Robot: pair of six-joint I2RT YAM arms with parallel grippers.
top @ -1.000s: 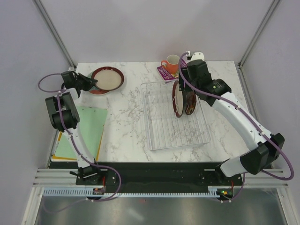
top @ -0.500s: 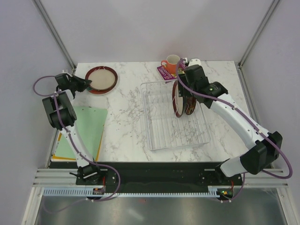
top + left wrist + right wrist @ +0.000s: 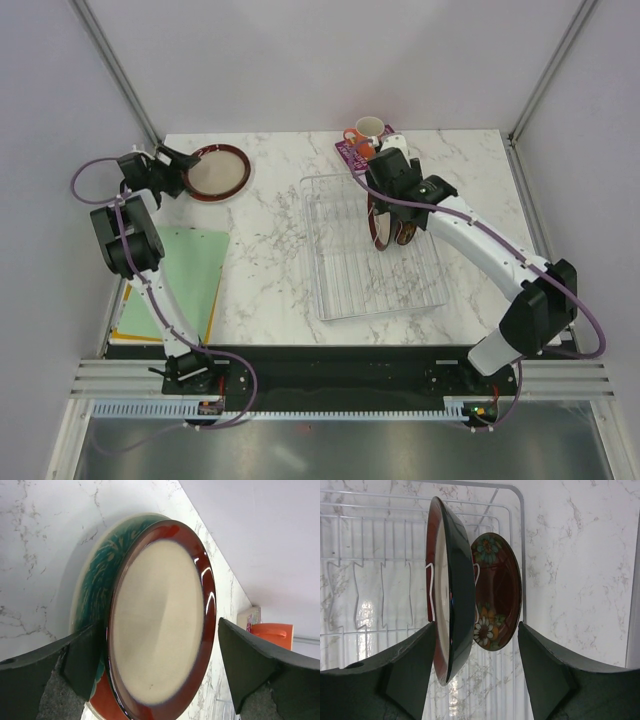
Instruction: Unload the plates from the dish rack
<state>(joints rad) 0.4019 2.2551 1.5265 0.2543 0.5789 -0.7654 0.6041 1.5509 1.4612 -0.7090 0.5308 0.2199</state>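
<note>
1. Two arms reach out from the near edge of the table (image 3: 270,200); a green mat (image 3: 195,265) lies beside the left one, apart from the work.
2. Right of centre, the rack (image 3: 345,280) lies flat on the marble with its near slots bare. Two plates stand on edge in its far right corner, held upright by the ribs.
3. Above that pair hangs the right gripper (image 3: 384,203), pointing down with its fingers spread wide and holding nothing. Its wrist camera shows the big plate (image 3: 451,595) edge-on between the fingers and the flowered plate (image 3: 496,592) close behind; whether the two touch cannot be told. The wide spread looks meant to straddle a rim before closing. The big plate, nearer the middle of the rack, seems the likelier pick.
4. At the far left, the left gripper (image 3: 180,170) sits low at the rim of the red plate (image 3: 218,172), which lies flat on the table well apart from the rack, by the look of it the unloading spot. The wrist view shows these fingers wide too, one on each side of the rim and clamping nothing. A teal-patterned band under the red plate suggests a second plate beneath, though the overhead view does not settle it.
5. Farthest back, an orange mug (image 3: 367,130) stands on a purple card (image 3: 352,152) just beyond the rack, close enough to be a hazard when a plate lifts out.
</note>
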